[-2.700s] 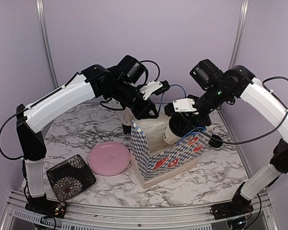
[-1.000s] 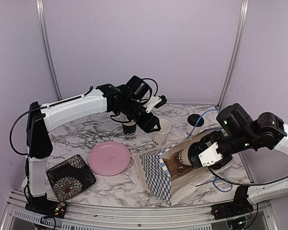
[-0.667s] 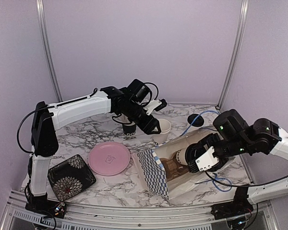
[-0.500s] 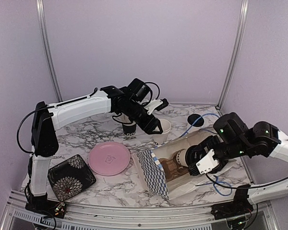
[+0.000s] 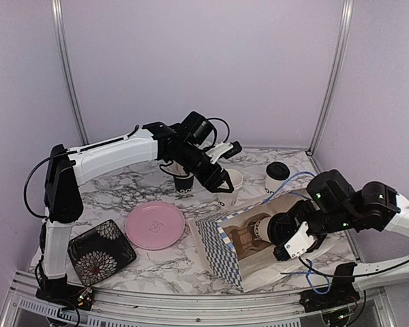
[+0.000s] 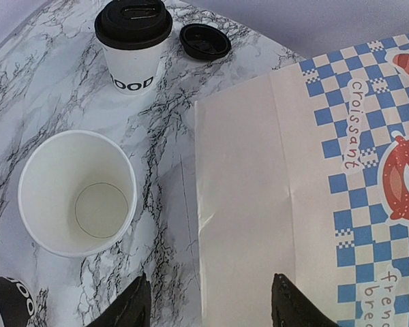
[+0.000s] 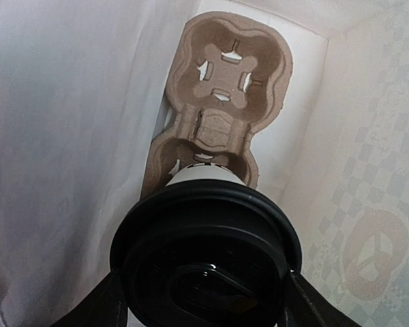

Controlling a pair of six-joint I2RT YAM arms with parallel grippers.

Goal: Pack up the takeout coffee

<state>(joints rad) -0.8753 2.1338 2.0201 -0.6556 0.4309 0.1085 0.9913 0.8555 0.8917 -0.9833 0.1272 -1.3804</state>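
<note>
A: Starting with the right end effector (image 7: 206,300). Clamped on anything?
B: Yes — squeezed on the held cup (image 7: 208,238), pinching from both sides just by the black lid. Reaches deep into the paper bag (image 5: 221,251).
A: Standing up or lying down?
B: Tipped over on the table (image 5: 119,196), with the mouth toward the right side. Blue and white squares on the outside, plain and pale inside.
A: And way down at the far end?
B: Has a brown cup carrier (image 7: 221,88) with round holes. Can see the white bottom of the held cup right at the near hole. Cannot tell if pushed all the way in.
A: Now for the left end effector (image 6: 210,294).
B: Spread wide apart and gripping nothing. Hangs above the spot where the table meets the edge of the paper bag.
A: Close to any more coffee?
B: Close to an open cup (image 6: 77,193) — white, upright, open at the top. Farther back, a second cup (image 6: 133,42) with its lid on and black letters on the side. Just beside that, a loose lid (image 6: 204,41) lying flat on the table.
A: Anything else around?
B: A black cup (image 5: 183,184) near the open cup, plus a pink plate (image 5: 155,225) and a black dish (image 5: 100,251) with white flowers, side by side near the front left.
</note>
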